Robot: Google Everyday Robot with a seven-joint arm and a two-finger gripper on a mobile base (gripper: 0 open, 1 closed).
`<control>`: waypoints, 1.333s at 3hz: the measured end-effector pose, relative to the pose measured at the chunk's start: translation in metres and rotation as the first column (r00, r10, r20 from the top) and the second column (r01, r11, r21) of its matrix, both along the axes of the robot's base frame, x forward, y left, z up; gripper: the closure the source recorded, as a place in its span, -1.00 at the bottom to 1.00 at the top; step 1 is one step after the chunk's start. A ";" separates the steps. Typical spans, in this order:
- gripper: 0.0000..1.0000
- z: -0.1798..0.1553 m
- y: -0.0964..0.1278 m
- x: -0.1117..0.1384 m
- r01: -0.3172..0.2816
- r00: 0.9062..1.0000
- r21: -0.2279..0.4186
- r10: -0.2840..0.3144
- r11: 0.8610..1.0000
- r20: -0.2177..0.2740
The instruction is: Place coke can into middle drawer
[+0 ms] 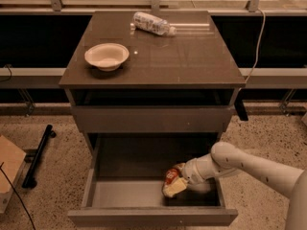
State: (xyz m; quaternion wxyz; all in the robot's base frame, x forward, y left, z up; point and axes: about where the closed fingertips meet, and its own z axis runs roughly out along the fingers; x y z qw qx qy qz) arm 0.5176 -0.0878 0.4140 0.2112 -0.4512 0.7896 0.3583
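Note:
The middle drawer (129, 195) stands pulled out below the cabinet's flat upper drawer front, with its pale floor showing. My arm reaches in from the right. My gripper (175, 181) is inside the drawer's right half, opening around the coke can (171, 175), a small red-orange can with white lettering. The can is tilted and low, close to the drawer floor; I cannot tell if it touches. A pale fingertip (173, 188) shows below the can.
On the cabinet top (192, 61) a cream bowl (107, 56) sits at the left and a clear crinkled plastic bottle (153, 23) lies at the back. A black bar (38, 155) and a cardboard box (8, 166) are on the floor at the left.

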 end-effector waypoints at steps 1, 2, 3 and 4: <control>-0.40 0.000 0.002 -0.001 -0.003 1.000 0.002 0.003 1.000 -0.001; -0.89 -0.001 0.004 -0.002 -0.007 1.000 0.004 0.007 1.000 -0.004; -1.00 -0.002 0.005 -0.003 -0.009 1.000 0.004 0.009 1.000 -0.005; -1.00 -0.002 0.005 -0.003 -0.009 1.000 0.004 0.009 1.000 -0.005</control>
